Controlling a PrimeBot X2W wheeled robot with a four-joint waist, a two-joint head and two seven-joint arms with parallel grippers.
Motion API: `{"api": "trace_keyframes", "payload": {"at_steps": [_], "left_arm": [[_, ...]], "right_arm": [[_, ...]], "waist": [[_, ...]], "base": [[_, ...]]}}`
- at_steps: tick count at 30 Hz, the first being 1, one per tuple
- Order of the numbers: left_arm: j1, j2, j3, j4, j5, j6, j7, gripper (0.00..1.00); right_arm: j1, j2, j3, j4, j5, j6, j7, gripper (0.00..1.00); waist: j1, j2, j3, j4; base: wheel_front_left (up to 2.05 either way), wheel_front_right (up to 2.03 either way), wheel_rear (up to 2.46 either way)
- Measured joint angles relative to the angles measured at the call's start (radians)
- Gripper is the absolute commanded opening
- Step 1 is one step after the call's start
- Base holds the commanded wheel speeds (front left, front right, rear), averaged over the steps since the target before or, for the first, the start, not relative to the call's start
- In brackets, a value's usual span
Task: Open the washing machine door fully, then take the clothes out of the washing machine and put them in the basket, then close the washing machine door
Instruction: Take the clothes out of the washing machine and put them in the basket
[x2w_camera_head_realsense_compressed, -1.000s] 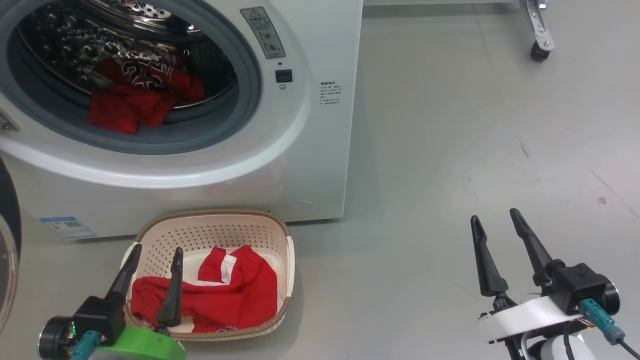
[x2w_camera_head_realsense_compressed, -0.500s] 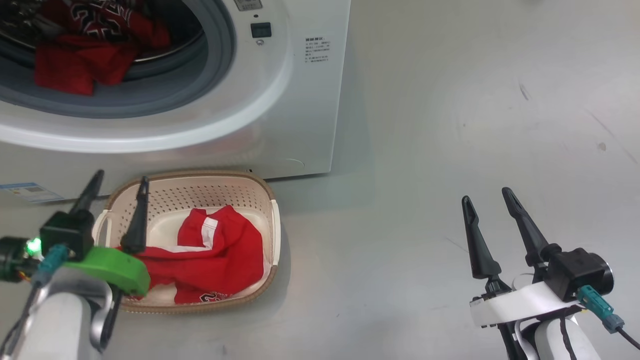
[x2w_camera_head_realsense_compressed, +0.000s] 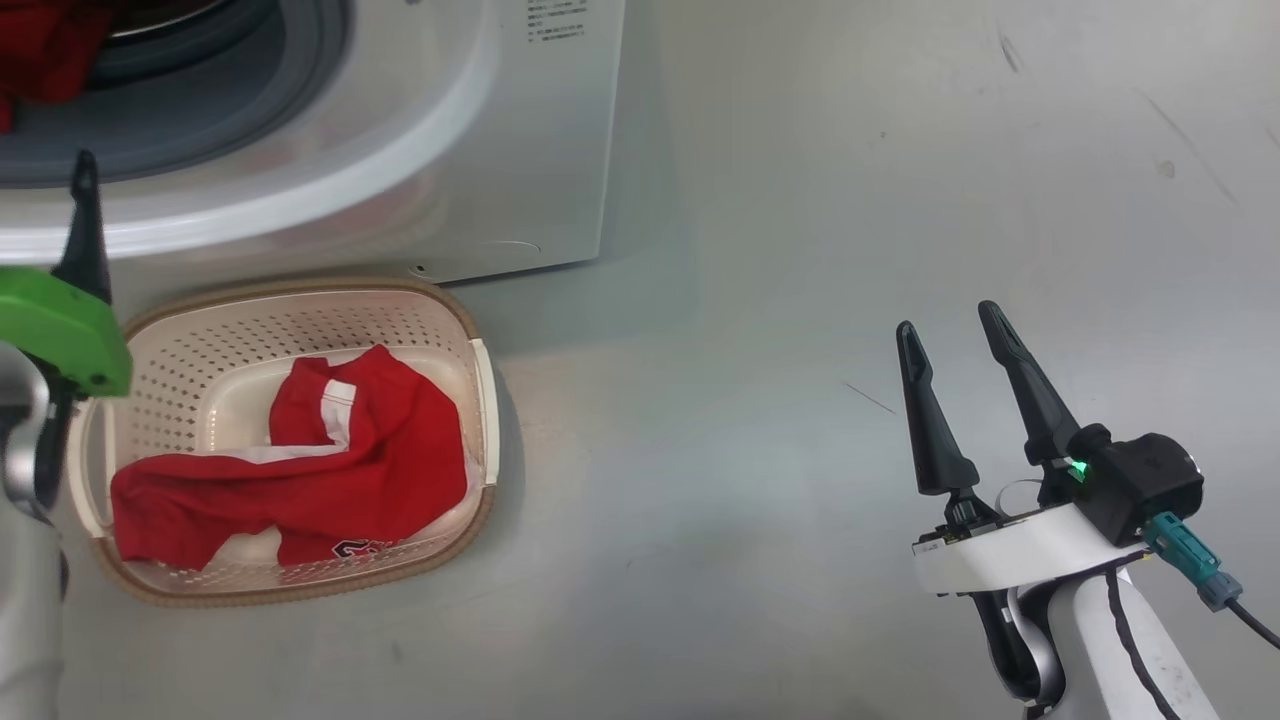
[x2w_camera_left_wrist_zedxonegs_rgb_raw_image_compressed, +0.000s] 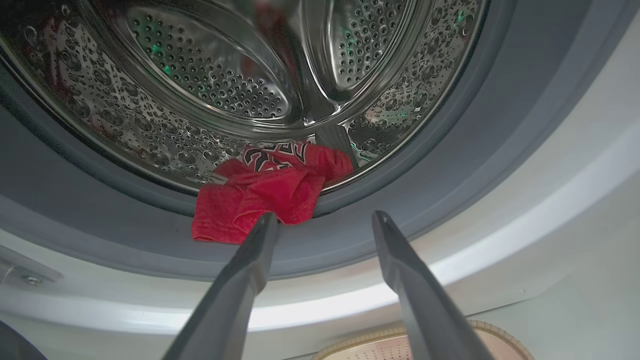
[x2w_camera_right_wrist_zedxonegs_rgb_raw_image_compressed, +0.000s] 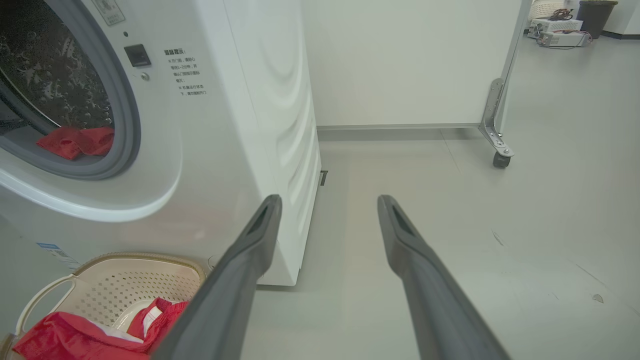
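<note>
**Item:** red jersey (x2w_camera_left_wrist_zedxonegs_rgb_raw_image_compressed: 270, 192), dark lettering showing.

**Location:** on the front lip of the drum (x2w_camera_left_wrist_zedxonegs_rgb_raw_image_compressed: 210, 75) of the washing machine (x2w_camera_head_realsense_compressed: 540, 120), with its near edge spilling over the grey gasket (x2w_camera_left_wrist_zedxonegs_rgb_raw_image_compressed: 100, 235). It lies ahead of the left jaws and off-centre, towards the finger at the left of the left wrist view. That finger's tip overlaps the cloth's lower edge — contact cannot be told.

**Long axis:** crosswise, roughly in line with the gap between the jaws.

**Left gripper** (x2w_camera_left_wrist_zedxonegs_rgb_raw_image_compressed: 325, 216): jaws apart, empty, pointing into the door opening. By far the nearer arm.

**Right gripper** (x2w_camera_head_realsense_compressed: 947, 320): jaws apart, empty, over bare floor (x2w_camera_head_realsense_compressed: 800, 250), with the machine's side panel ahead and off to one side. Well apart from the jersey.

**Basket** (x2w_camera_head_realsense_compressed: 470, 330): below and behind the left jaws, on the floor just beside the machine's front. It holds one red garment (x2w_camera_head_realsense_compressed: 300, 480) with white trim.

**Judgement:** the next move falls to the left arm — a forward reach with a small sideways shift to centre the bundle. It would probably pinch a raised fold, since the cloth runs along the gap rather than across it.
</note>
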Motion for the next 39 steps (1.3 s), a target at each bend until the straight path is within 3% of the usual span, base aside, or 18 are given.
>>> {"api": "trace_keyframes", "payload": {"at_steps": [21, 31, 39], "left_arm": [[-0.333, 0.191, -0.010, 0.169, 0.118, 0.021, 0.216, 1.00], [-0.422, 0.204, 0.012, 0.244, 0.109, 0.023, 0.263, 1.00], [-0.479, 0.256, 0.012, 0.281, 0.128, 0.034, 0.277, 1.00]], "right_arm": [[-0.075, 0.000, 0.075, 0.002, 0.075, -0.028, 0.000, 1.00], [-0.106, 0.000, 0.106, 0.000, 0.096, -0.047, 0.000, 1.00], [-0.122, 0.000, 0.120, -0.002, 0.115, -0.061, 0.000, 1.00]], "waist": [[-0.0001, 0.0000, 0.145, -0.142], [-0.0001, 0.0000, 0.189, -0.201], [-0.0001, 0.0000, 0.218, -0.235]], "base": [[0.00, 0.00, 0.00], [0.00, 0.00, 0.00], [0.00, 0.00, 0.00]]}}
